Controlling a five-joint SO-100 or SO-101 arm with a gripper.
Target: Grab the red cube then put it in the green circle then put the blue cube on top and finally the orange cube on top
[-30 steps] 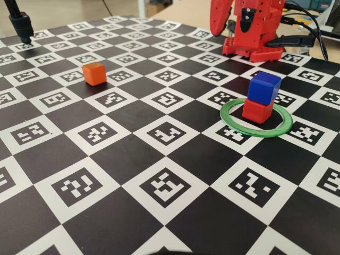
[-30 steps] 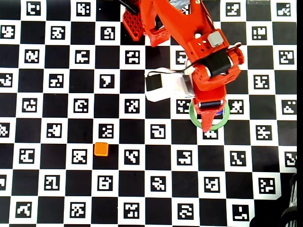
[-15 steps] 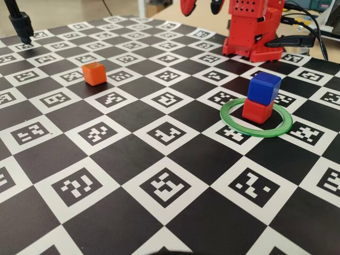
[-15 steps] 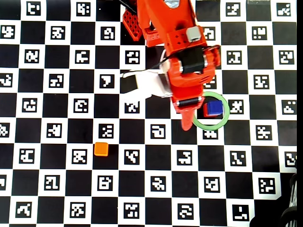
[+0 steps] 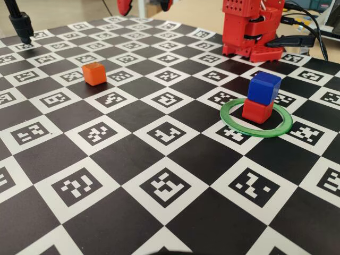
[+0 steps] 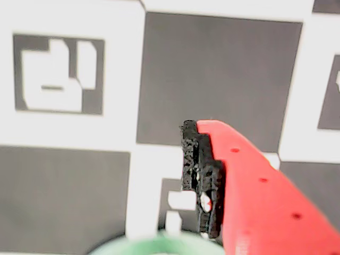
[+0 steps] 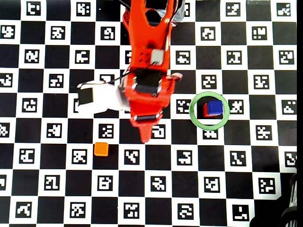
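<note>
Overhead, the blue cube sits on the red cube inside the ring. The orange cube lies at eight o'clock, open board around it. The gripper hangs between, spread and empty.

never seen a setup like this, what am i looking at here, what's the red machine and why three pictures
The red machine is a small robot arm on a checkerboard mat printed with marker squares. The three pictures show one moment from three cameras: one stands beside the mat, one looks straight down, and one rides on the arm near its claw.

On the mat lies a flat green circle. Inside it sits a red cube with a blue cube stacked on top. An orange cube sits alone, apart from the ring.

The claw hangs above the mat between the ring and the orange cube. In the wrist view one red finger shows, with nothing against it and the ring's edge below. Whether the claw is open or shut is unclear.
</note>
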